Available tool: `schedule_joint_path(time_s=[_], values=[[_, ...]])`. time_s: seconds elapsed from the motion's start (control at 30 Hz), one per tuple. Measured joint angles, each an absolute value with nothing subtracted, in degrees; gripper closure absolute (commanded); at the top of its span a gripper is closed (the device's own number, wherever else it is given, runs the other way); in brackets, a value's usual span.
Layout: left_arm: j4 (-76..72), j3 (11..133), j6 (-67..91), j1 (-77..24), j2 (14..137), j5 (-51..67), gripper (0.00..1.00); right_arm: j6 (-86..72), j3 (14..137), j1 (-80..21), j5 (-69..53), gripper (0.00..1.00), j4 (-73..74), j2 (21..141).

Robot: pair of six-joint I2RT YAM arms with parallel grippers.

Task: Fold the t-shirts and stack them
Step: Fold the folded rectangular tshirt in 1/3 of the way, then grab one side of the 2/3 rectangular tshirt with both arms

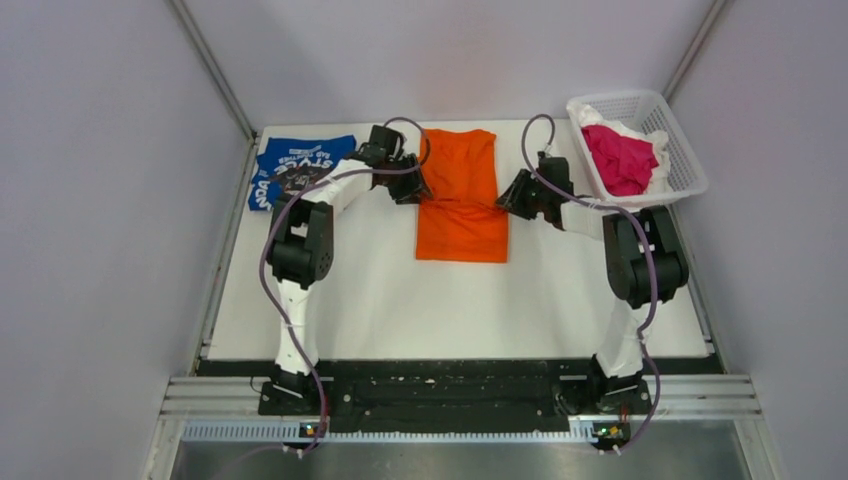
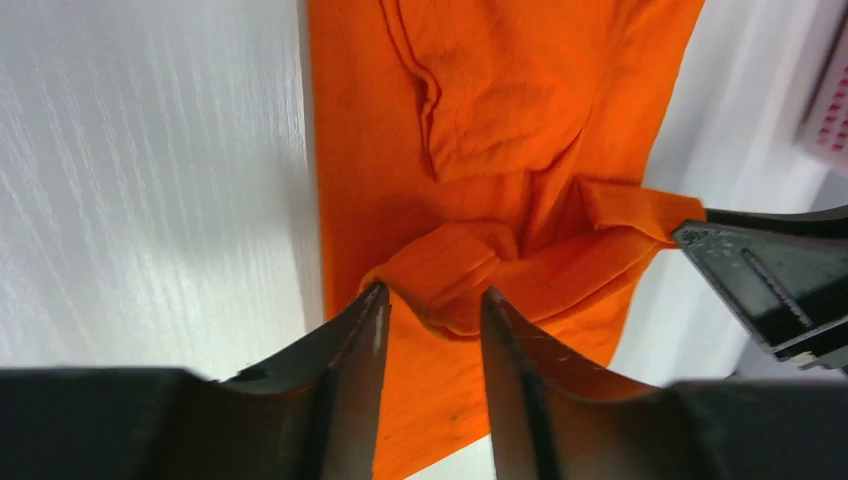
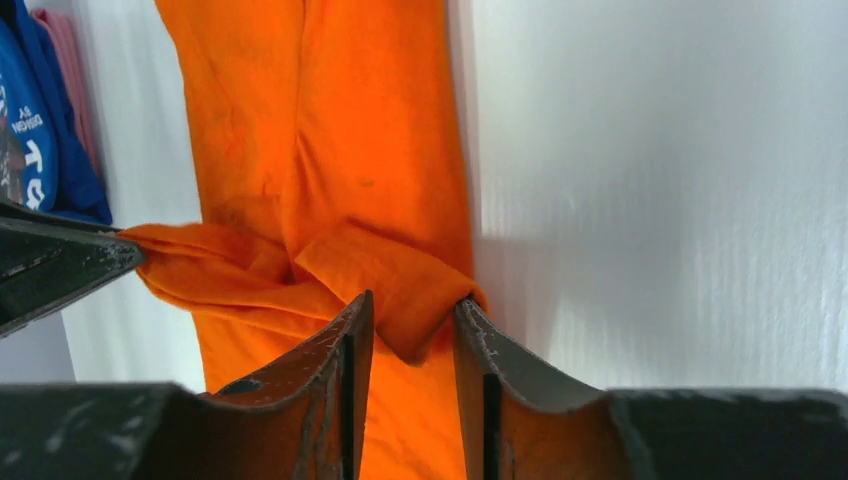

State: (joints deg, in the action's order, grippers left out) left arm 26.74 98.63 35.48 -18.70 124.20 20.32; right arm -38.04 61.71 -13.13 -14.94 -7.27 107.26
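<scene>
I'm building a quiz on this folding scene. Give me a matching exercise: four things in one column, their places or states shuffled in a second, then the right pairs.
Things:
1. orange t-shirt
2. blue t-shirt
3. white mesh basket
4. pink cloth

Places or states:
A. inside the basket
B. far left of the table
C. mid-table, one fold being released by the left gripper, another by the right gripper
D. far right corner of the table

Pairs: 1-C, 2-B, 3-D, 4-A.
</scene>
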Motion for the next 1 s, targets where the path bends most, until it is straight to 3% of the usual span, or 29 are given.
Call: schedule_joint_path(time_s=[0.07,0.13,0.2,0.33,0.83,1.0], values=[[27.05,100.22,35.2,-18.28,125.27,20.78,0.28,-37.87,63.55,-12.45,-15.14,0.32,-7.16,108.71],[27.81,102.48,35.03,-17.78,126.23,21.26,0.07,-37.67,65.21,-11.92,-14.94,0.16,-6.57,109.27],[28.21,104.36,34.57,-17.34,126.5,21.41,0.01,-37.06,66.67,-11.6,-14.7,0.1,-6.37,109.1],[26.5,102.56,34.35,-16.88,123.55,21.39,0.01,-36.16,66.3,-11.44,-13.87,0.06,-6.09,106.72],[22.55,68.27,36.45,-22.04,100.49,18.2,0.01,-34.63,48.05,-15.92,-13.69,0.02,-5.67,90.48],[21.85,64.49,37.6,-23.66,100.73,18.09,0.15,-37.32,43.27,-16.38,-10.55,0.03,-1.96,87.85]])
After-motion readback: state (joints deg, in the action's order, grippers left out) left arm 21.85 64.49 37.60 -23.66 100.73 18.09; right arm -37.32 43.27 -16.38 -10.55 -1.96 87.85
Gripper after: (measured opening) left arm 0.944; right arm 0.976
